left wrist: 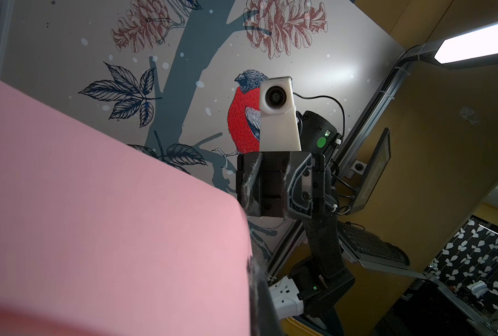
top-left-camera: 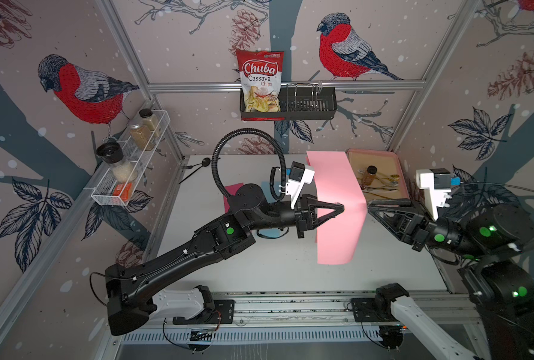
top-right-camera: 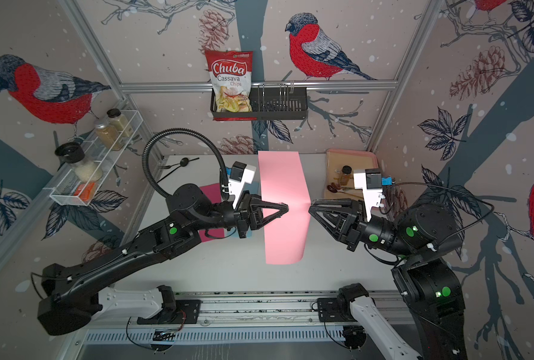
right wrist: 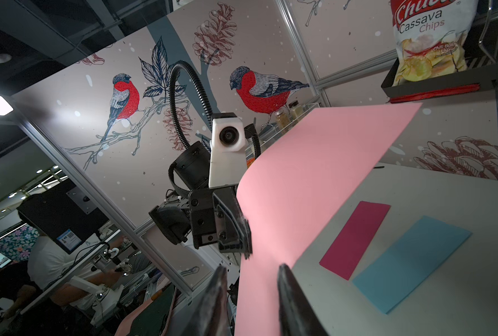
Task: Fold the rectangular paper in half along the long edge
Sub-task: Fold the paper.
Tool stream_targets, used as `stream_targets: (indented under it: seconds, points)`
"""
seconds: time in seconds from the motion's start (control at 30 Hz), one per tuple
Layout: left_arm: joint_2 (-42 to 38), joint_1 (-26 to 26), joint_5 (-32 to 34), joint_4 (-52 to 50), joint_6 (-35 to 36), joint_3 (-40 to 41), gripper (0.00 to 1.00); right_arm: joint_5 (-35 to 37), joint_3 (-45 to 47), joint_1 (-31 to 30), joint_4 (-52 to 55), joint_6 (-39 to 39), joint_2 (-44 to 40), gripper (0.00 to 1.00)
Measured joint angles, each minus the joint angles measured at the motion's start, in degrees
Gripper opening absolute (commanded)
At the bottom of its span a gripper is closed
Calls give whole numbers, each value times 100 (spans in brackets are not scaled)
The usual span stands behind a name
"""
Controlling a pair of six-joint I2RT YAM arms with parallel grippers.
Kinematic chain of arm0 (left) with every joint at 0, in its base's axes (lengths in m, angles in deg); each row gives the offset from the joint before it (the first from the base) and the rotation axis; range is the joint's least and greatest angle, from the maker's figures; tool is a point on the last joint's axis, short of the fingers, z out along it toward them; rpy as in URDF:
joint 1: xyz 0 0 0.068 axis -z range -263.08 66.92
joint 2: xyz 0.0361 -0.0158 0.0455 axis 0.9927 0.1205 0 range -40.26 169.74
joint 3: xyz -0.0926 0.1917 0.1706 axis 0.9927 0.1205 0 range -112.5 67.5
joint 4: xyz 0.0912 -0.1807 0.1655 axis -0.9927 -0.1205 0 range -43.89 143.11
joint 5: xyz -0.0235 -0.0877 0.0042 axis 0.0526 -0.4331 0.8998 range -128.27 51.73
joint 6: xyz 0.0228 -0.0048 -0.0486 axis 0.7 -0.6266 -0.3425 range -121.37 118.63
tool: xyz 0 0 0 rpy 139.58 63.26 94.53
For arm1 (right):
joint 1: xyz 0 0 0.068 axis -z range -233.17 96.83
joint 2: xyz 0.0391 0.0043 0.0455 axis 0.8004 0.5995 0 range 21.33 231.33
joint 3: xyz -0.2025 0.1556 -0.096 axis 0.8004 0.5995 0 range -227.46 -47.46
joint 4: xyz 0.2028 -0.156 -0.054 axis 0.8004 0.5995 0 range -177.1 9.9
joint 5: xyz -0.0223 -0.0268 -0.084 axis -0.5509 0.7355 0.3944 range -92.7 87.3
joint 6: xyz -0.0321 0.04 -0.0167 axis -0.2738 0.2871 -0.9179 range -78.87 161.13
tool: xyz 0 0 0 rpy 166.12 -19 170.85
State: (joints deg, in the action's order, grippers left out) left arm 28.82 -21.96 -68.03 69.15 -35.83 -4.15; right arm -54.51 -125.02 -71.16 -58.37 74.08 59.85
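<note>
The left tool (top-left-camera: 340, 206) is clamped on the pink paper (top-left-camera: 337, 184) near mid-length, holding the thin, matte sheet bowed and raised over the white tabletop (top-left-camera: 259, 265). The right tool (top-left-camera: 370, 204) has its jaws apart at the paper right beside the left tool's pinch, probably to take hold there.

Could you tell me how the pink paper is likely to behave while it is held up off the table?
Probably floppy: the pink paper bows into a curve where the left hand pinches it. Likely very light, since that one pinch seems to hold it up. Its unsupported ends may sway or sag when moved.
</note>
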Motion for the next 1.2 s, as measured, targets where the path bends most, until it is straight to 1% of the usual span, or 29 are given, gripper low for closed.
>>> stream_targets:
  seconds: [0.23, 0.33, 0.43, 0.57, 0.63, 0.67, 0.7, 0.73, 0.8, 0.83, 0.97, 1.0, 1.03, 1.07, 1.1, 1.17, 1.2]
  points:
    - [-11, 0, 0, -4, 2, -31, 0, 2, 151, 0, 76, -4, -28, 33]
    - [-28, 0, 2, -15, 4, -31, 0, 4, 221, 0, 90, -2, -31, 31]
    - [-35, 0, 2, -13, 4, -31, 0, 2, 229, 0, 70, 0, -39, 27]
    - [-26, 0, 0, -13, 2, -26, 0, -68, 236, 0, 2, 48, -37, 16]
    - [4, 0, 2, -13, 2, -26, 0, -111, 219, 0, -2, 96, -31, 8]
    - [20, 0, 2, -13, 2, -24, 0, -129, 216, 0, -7, 133, -33, 6]
    - [39, 0, 4, -13, 2, -17, 0, -151, 216, 0, -20, 149, -37, 6]
    - [50, 0, 15, -13, 2, -9, 0, -177, 216, 0, -24, 151, -37, 7]
    - [66, 0, 22, -13, 2, -2, 0, -203, 221, 0, -42, 166, -46, 22]
    - [68, 0, 22, -13, 2, 0, 0, -216, 227, 0, -42, 170, -50, 23]
    - [68, 0, 22, -13, 2, 2, 0, -219, 304, 0, -70, 173, -74, 3]
    - [66, 0, 22, -13, 2, 2, 0, -216, 328, 0, -61, 179, -83, 2]
    - [66, 0, 17, -13, 2, 2, 0, -214, 345, 0, -61, 177, -96, 4]
    - [66, 0, 17, -15, 2, 2, 0, -216, 356, 0, -61, 170, -109, 9]
    - [66, 0, 15, -15, 2, 2, 0, -216, 361, 0, -63, 170, -122, 10]
    - [66, 0, 20, -15, 2, 2, 0, -219, 361, 0, -55, 160, -140, 3]
    - [63, 0, 22, -15, 2, 2, 0, -219, 363, 0, -52, 151, -144, 2]
